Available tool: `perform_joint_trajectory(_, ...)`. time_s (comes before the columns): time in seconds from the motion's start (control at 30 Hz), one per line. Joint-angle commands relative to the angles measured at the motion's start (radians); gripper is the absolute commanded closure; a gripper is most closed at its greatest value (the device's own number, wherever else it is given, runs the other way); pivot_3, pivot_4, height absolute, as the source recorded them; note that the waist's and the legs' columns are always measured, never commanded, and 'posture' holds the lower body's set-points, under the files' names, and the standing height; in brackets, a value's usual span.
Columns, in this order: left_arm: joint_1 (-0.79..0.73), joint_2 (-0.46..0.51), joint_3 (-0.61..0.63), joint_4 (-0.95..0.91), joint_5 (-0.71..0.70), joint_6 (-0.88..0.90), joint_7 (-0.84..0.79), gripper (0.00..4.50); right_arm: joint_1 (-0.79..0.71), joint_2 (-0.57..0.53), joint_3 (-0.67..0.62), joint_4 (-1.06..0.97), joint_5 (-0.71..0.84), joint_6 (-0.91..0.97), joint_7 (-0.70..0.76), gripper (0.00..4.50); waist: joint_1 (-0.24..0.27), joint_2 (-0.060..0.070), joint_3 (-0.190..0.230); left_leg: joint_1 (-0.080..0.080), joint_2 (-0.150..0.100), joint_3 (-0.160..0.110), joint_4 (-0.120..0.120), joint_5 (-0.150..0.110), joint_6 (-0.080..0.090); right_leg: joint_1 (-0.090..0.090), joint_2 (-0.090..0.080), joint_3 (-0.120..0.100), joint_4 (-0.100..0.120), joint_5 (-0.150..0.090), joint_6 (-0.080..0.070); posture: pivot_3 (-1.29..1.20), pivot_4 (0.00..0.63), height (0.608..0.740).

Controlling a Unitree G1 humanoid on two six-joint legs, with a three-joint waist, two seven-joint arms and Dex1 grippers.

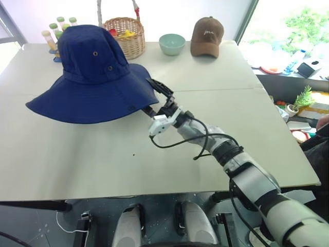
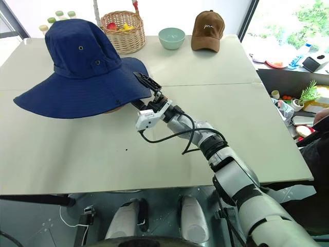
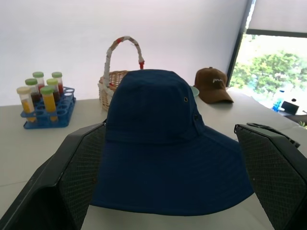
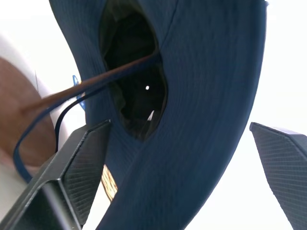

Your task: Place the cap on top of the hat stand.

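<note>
The large navy-blue fabric wide-brimmed cap (image 1: 95, 77) rests on the reddish-brown wooden hat stand (image 4: 91, 84), at 10 o'clock on the table. The right gripper (image 1: 158, 99), jaws wide and empty, should withdraw straight toward 4 o'clock, clear of the brim

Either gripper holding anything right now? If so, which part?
Nothing held. The right gripper is open at the brim of the cap, one finger above it and one below. The left gripper is open, well short of the cap.
</note>
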Motion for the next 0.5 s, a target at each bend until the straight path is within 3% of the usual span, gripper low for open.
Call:
perform_joint_trajectory(0.03,0.002,0.011,0.036,0.023,0.022,-0.006,-0.03,0.0,0.028,-0.031,-0.022,-0.073,0.032,-0.018,0.024,0.02,0.0,0.0,0.0,0.0,0.0,0.0,0.0,0.0,0.0,0.0,0.0,0.0,0.0,0.0,0.0,0.0,0.15,0.74)
perform_joint_trajectory(0.37,0.016,0.021,0.047,0.059,0.09,0.012,-0.121,0.0,0.174,-0.191,-0.093,-0.227,0.174,-0.051,0.217,0.02,0.005,0.0,0.0,0.0,0.0,0.0,0.0,0.0,0.0,0.001,0.0,0.0,0.0,0.0,0.0,0.0,0.15,0.74)
perform_joint_trajectory(0.5,0.029,0.031,0.057,0.083,0.141,0.025,-0.174,0.0,0.252,-0.327,-0.127,-0.274,0.468,-0.095,0.527,0.02,0.007,0.0,0.0,0.001,0.0,0.001,0.0,0.0,0.0,0.002,0.0,0.0,-0.001,0.0,0.0,0.0,0.15,0.74)
